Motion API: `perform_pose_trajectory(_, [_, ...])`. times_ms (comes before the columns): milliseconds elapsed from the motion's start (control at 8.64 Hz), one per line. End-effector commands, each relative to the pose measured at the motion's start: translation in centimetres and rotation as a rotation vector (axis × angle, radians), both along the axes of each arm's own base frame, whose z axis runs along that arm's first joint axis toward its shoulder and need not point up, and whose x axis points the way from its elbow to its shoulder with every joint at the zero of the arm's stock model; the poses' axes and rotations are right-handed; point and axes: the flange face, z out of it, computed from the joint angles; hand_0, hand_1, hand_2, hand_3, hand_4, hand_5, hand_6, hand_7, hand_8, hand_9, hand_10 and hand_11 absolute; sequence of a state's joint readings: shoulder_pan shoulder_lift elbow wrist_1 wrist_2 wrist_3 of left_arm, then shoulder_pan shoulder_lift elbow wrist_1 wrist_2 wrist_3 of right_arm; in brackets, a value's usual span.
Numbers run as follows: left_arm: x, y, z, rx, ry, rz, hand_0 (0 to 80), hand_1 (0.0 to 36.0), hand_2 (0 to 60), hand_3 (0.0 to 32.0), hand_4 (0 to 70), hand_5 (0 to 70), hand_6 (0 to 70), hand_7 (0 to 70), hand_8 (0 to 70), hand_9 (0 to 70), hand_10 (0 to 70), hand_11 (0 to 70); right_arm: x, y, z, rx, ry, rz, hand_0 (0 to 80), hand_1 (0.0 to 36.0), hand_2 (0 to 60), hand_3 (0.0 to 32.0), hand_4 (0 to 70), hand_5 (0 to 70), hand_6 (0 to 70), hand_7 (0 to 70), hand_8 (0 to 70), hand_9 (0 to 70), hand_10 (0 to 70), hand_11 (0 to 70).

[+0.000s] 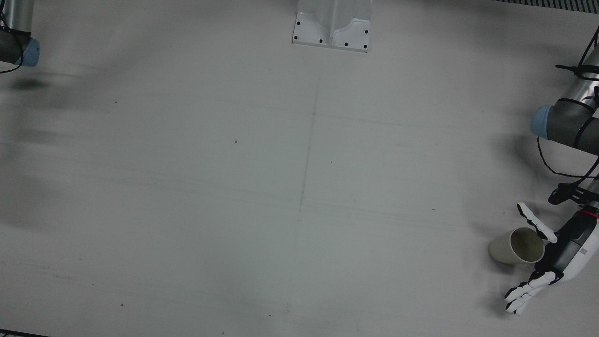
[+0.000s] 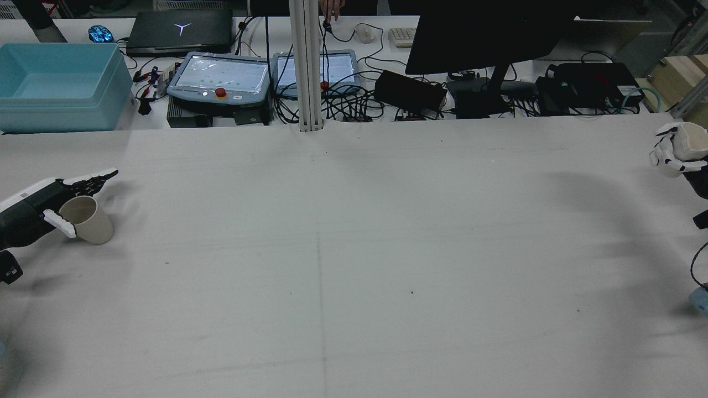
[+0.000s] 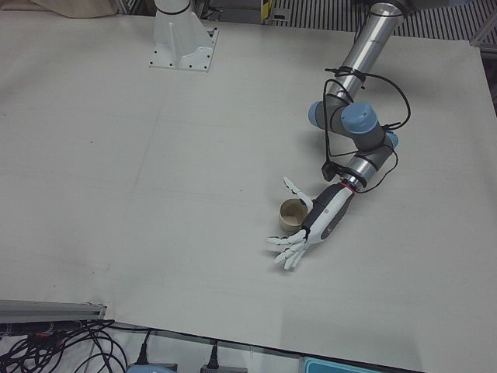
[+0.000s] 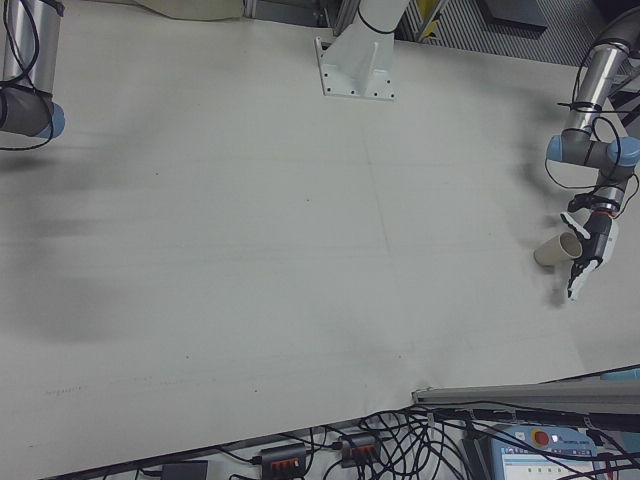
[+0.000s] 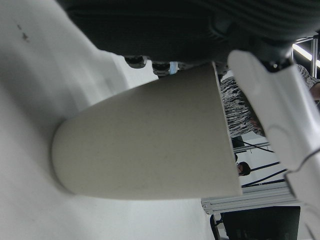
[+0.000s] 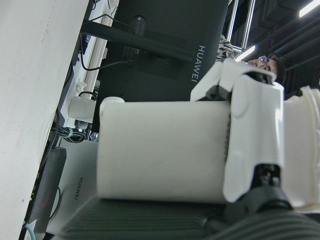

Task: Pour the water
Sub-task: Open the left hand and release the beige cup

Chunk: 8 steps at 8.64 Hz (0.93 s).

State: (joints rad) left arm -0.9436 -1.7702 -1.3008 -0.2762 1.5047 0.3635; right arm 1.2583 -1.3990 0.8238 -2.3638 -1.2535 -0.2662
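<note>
Fingers (image 1: 524, 292) of the left hand (image 1: 557, 260) are spread apart around the beige cup (image 1: 517, 245), not clamped: it sits in the open hand well in from the bench (image 1: 299, 187) edge, upright, mouth up. Right hand (image 2: 677, 149) (far side, raised) is closed on a white cup (image 6: 165, 150), well apart. Two cups, two hands.
</note>
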Motion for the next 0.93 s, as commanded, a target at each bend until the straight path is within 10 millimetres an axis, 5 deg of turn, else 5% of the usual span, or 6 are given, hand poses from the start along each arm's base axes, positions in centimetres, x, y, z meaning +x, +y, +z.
perform_pose_trajectory(0, [-2.6,0.6,1.5,-0.034,0.042,-0.019,44.9,0.0,0.0,0.0,22.3,0.0,8.8,4.1,2.4,0.0,0.0,0.0,-0.3,-0.9,-0.6,0.006,-0.001,0.011,64.4,31.3,60.0,0.0,43.4,30.7,70.0,70.0,70.0,70.0,49.8,70.0])
perform_pose_trajectory(231, [-11.2,1.3,4.1,-0.068,0.102,-0.123,30.1,0.0,0.0,0.0,21.3,0.0,7.9,3.4,1.5,0.0,0.0,0.0,-3.9,-1.9,-1.5,0.011,-0.018,0.022,64.3,31.0,60.0,0.0,43.4,30.3,70.0,70.0,70.0,70.0,48.6,69.9])
perform_pose_trajectory(463, [-17.4,3.1,1.3,-0.032,0.128,-0.156,7.2,0.0,0.0,0.0,24.1,0.0,8.4,4.4,1.0,0.0,0.0,0.0,-8.6,-2.3,-2.0,0.009,0.003,0.035,64.1,30.6,60.0,0.0,43.4,29.9,70.0,70.0,70.0,70.0,47.6,68.5])
perform_pose_trajectory(579, [-20.6,3.0,-0.8,-0.016,0.122,-0.175,4.0,0.0,0.0,0.0,25.1,0.0,8.9,5.2,1.1,0.0,0.0,0.0,-10.3,-2.0,-2.1,0.007,0.011,0.036,63.4,30.2,60.0,0.0,44.3,29.9,70.0,70.0,70.0,70.0,48.5,69.8])
perform_pose_trajectory(810, [-21.6,3.0,-2.5,-0.019,0.125,-0.180,18.6,0.0,0.0,0.0,26.9,0.0,10.2,7.3,1.7,0.0,0.0,0.0,-12.1,-2.4,-2.6,0.011,0.033,0.029,63.2,29.8,60.0,0.0,49.9,29.7,70.0,70.0,70.0,70.0,49.7,70.0])
